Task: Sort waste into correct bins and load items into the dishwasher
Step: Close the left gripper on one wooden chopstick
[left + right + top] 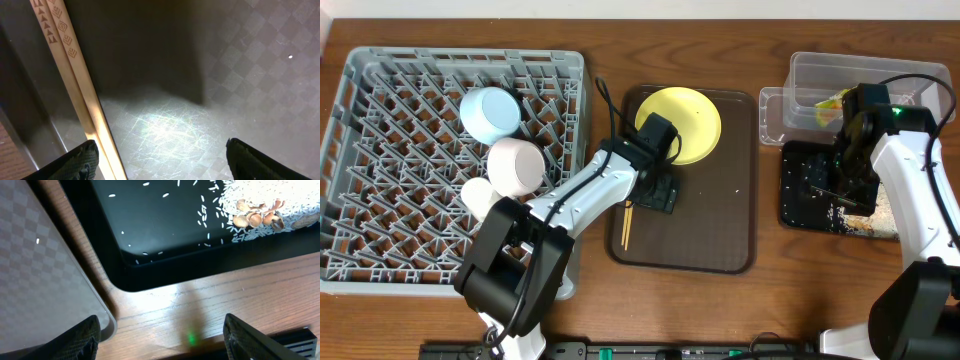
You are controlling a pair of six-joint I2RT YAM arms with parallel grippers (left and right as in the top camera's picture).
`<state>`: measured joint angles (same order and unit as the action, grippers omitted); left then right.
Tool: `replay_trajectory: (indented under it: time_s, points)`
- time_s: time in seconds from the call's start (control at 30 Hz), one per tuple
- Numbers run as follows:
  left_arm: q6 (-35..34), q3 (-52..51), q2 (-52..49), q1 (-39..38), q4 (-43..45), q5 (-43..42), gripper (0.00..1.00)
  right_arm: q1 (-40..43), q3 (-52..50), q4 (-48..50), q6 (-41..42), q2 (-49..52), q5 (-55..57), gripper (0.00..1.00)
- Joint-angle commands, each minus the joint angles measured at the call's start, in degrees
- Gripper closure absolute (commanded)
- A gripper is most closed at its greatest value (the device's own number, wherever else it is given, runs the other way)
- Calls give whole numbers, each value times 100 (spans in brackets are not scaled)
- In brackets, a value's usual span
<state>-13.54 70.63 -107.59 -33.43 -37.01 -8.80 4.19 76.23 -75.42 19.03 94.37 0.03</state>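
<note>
Overhead, the chopsticks [626, 226] are half hidden; close up, pale stamped wood. Both the left pincer [160, 162] and right pincer [160, 337] gape wide, empty.

Wooden chopsticks [89, 102] flat on the brown tray [225, 75], just beside one of two spread fingers [80, 162].

The plate [702, 118] is yellow, the serving tray [720, 220] checkered brown, the rack [470, 55] grey.

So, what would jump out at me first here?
The big grey rack on the left, holding a blue bowl, a white bowl and a cup. Then the bright yellow plate on the brown tray in the middle, and rice spilled in the black tray on the right.
</note>
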Motion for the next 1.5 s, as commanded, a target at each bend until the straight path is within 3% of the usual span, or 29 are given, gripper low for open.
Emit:
replay_trajectory:
  time_s: [0.0,0.6,0.8,1.1,1.47]
  points:
    - [-35,-28,-85,-2,7,50,16,31,55,0,-44,-136,59,23]
    - [-35,-28,-765,-2,46,46,16,31,55,-2,-46,-136,59,23]
    - [-35,-28,-765,-2,46,46,64,31,55,-4,-46,-136,59,23]
    - [-35,-28,-763,-2,-42,48,93,31,55,-20,-46,-136,59,24]
    - [-35,-9,-363,22,-201,50,94,31,55,-24,-85,-136,57,23]
